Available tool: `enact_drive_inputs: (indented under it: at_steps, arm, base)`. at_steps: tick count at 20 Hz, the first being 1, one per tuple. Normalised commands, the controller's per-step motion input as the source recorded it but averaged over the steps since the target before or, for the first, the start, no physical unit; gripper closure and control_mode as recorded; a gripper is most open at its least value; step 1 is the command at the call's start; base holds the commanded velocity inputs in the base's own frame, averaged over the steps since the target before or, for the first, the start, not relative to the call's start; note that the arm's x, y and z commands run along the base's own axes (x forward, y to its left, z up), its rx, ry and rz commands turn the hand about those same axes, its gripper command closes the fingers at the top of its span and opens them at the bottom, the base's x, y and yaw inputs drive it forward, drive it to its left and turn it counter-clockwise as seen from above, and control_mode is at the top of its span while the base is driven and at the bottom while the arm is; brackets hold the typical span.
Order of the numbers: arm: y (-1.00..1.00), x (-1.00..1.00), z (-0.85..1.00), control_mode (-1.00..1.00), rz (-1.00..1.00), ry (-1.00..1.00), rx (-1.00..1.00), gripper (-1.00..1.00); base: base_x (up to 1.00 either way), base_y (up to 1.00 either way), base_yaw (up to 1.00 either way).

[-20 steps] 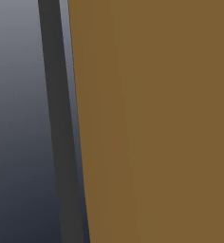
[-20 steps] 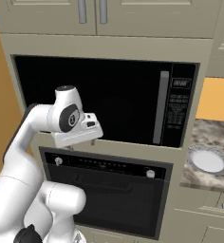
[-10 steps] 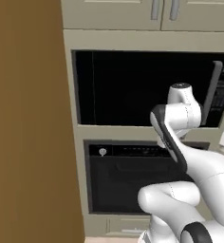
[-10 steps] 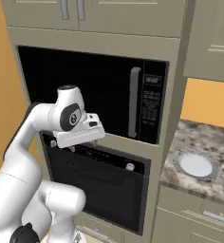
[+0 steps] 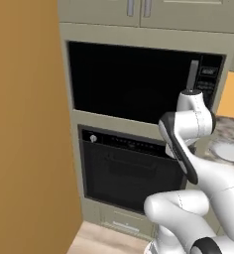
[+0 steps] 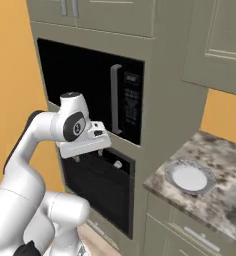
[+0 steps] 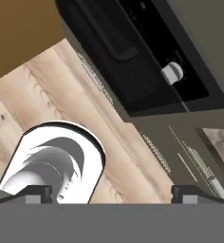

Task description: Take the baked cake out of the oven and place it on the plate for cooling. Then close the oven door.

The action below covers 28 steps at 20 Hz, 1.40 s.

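Note:
The oven (image 5: pixel 126 166) sits under the microwave, its black oven door (image 5: pixel 120 179) upright and shut. From the right the oven door (image 6: pixel 96 189) shows below my hand. The baked cake is hidden. The plate (image 6: pixel 189 177), white with a grey rim, lies empty on the stone counter to the right of the oven; its edge (image 5: pixel 230 151) shows past my arm. My gripper (image 6: pixel 89 156) hangs open and empty in front of the oven's control strip, pointing down. In the hand view the fingertips (image 7: pixel 38 191) stand wide apart over the wooden floor, with an oven knob (image 7: pixel 172 72) above.
A black microwave (image 6: pixel 90 82) with a vertical silver handle (image 6: pixel 115 100) fills the bay above the oven. An orange wall (image 5: pixel 25 124) stands close on the left. A drawer (image 5: pixel 121 224) sits under the oven. The speckled counter (image 6: pixel 220 200) runs to the right over cabinets.
The whole picture has shifted: the base has moved, bringing the oven, microwave and counter with the plate into fuller view. The arm holds the same pose, gripper still open.

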Motion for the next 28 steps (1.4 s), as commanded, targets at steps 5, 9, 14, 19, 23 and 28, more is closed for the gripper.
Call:
enact_drive_inputs:
  at_steps: [5, 9, 14, 19, 23, 28]
  arm:
    - [0.00, 0.00, 0.00, 1.00, 0.00, 0.00, 0.00, -1.00]
    - [0.00, 0.00, 0.00, 1.00, 0.00, 0.00, 0.00, -1.00]
    - [0.00, 0.00, 0.00, 1.00, 0.00, 0.00, 0.00, -1.00]
    - [0.00, 0.00, 0.00, 1.00, 0.00, 0.00, 0.00, -1.00]
    - [0.00, 0.00, 0.00, 1.00, 0.00, 0.00, 0.00, -1.00]
    - [0.00, 0.00, 0.00, 1.00, 0.00, 0.00, 0.00, -1.00]
  base:
    - [-0.15, -0.64, 0.49]
    - [-0.11, -0.63, 0.48]
    - [-0.01, -0.72, 0.44]
    - [0.00, -0.58, 0.32]
    - [-0.09, -0.05, 0.07]
    - [-0.20, -0.03, 0.00]
